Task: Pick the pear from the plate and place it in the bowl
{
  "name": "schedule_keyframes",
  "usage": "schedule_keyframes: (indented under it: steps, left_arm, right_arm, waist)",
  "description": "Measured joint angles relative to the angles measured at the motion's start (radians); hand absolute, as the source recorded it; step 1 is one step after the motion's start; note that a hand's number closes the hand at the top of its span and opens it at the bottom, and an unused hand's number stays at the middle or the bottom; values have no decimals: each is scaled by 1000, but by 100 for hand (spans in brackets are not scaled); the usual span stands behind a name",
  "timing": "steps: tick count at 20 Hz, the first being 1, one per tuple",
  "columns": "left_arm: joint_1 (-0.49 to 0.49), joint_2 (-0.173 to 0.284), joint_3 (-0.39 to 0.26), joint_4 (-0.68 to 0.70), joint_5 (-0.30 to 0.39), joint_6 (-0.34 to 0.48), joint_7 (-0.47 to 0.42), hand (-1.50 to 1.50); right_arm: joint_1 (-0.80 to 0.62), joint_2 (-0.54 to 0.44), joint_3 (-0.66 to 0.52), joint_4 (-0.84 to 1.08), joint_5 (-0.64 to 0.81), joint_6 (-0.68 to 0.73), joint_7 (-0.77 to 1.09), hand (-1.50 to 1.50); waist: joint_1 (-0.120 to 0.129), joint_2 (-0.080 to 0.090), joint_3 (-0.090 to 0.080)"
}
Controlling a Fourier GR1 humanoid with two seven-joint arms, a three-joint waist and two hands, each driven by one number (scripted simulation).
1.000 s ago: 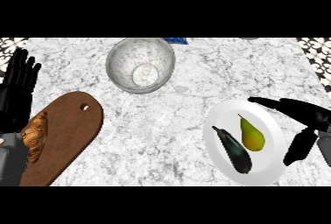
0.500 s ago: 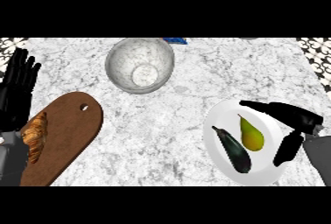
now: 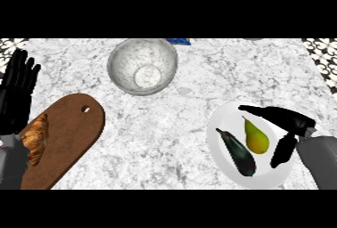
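head view: pear not yet lifted, right hand framing it

the pear [image 3: 256, 138] lies on the white plate [image 3: 227, 116] at the right of the counter [image 3: 178, 133], stem end pointing away from the robot, with a dark eggplant [image 3: 237, 152] just beside it on its left. nothing has been picked up, so the whole task is left: grasp, lift, carry across to the grey bowl [image 3: 143, 66] near the far edge, well apart from the plate, and let go there. the bowl holds nothing that can be seen.

the right hand [image 3: 289, 120] hangs over the plate's right side, released and spread, holding nothing. its fingers [image 3: 260, 109] reach across past the pear's stem end, while the thumb [image 3: 284, 151] points down along the pear's right side, so the fruit sits in the gap between them. whether any part touches the pear cannot be told.

the left hand [image 3: 16, 89] rests open at the left edge, fingers up, beside a wooden cutting board [image 3: 69, 133] carrying a croissant [image 3: 37, 138].
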Motion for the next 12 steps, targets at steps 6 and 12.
schedule_keyframes:
  steps: [6, 12]
  left_arm:
    - [8, -3, 8, -14, -4, -11, 4, 0]
    - [16, -24, 0, -46, -20, 1, 24, 0]
  right_arm:
    - [-3, 43, 6, 80, 67, -45, -2, -150]
    - [-21, 46, -4, 139, 119, -104, -69, 150]
  waist:
    - [1, -1, -1]
    - [2, -4, -3]
